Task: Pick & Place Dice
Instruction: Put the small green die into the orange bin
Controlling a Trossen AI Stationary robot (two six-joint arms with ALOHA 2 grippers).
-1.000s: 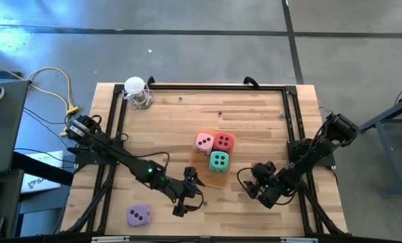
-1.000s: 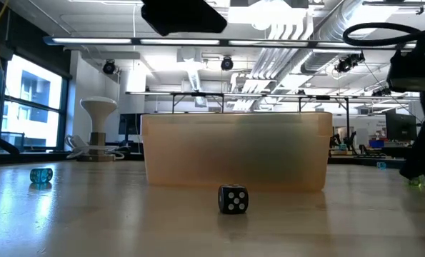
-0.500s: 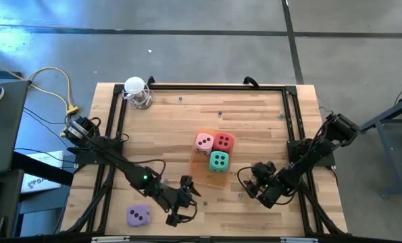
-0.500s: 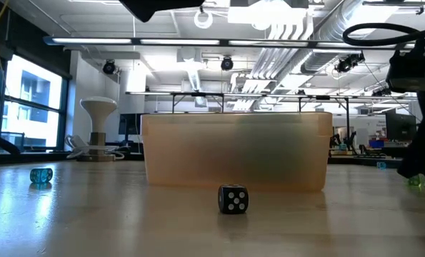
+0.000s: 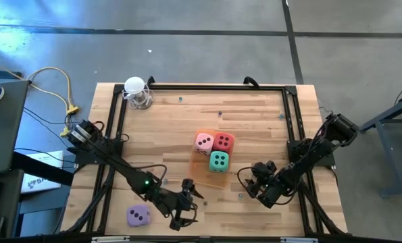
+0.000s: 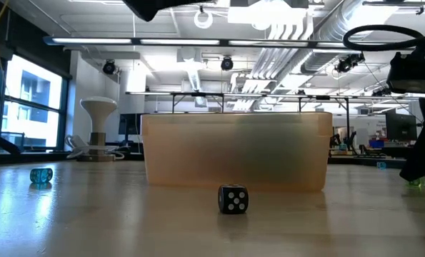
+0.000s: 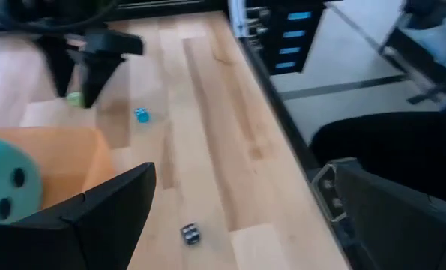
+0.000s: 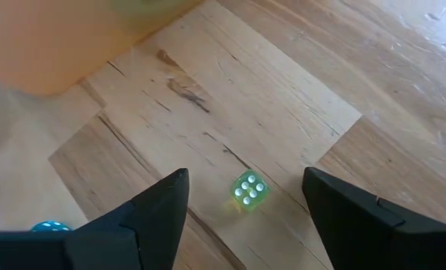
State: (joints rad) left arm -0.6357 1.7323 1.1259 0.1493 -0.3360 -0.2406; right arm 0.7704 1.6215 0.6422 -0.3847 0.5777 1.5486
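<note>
The pink die (image 5: 204,142), the red die (image 5: 223,141) and the teal die (image 5: 219,160) rest in the deep orange bin (image 5: 217,179) at mid-table. The lilac die (image 5: 138,215) lies alone on the wood near the front left. My left gripper (image 5: 186,210) hovers open to the right of the lilac die, with nothing between its fingers (image 7: 237,172). My right gripper (image 5: 255,183) stands open, low over the table to the right of the bin. Its fingers flank a tiny green die (image 8: 248,190) without touching it.
Other tiny dice lie loose on the wood: a black one (image 6: 233,199) in front of the bin and blue ones (image 7: 142,114) (image 8: 50,226). A white stand (image 5: 136,92) sits at the far left corner. A black frame (image 5: 217,86) rims the table.
My left gripper has moved toward the table's near edge and a little left, closer to the lilac die, and has stayed open. The dice and the bin have not moved.
</note>
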